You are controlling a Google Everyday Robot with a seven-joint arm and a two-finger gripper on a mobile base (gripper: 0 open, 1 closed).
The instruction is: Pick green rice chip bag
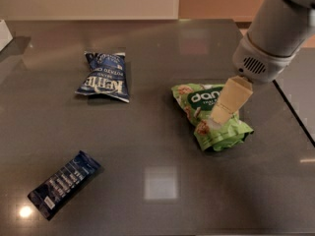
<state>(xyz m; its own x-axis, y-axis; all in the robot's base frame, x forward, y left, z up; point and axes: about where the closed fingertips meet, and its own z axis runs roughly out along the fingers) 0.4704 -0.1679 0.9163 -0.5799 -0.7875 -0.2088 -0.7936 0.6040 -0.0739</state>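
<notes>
The robot's tan gripper (220, 115) is pointing down at the middle of the crinkled light-green rice chip bag (224, 134), which is lying right of centre on the dark glossy table (157, 195). How far it is standing open cannot be told.
</notes>
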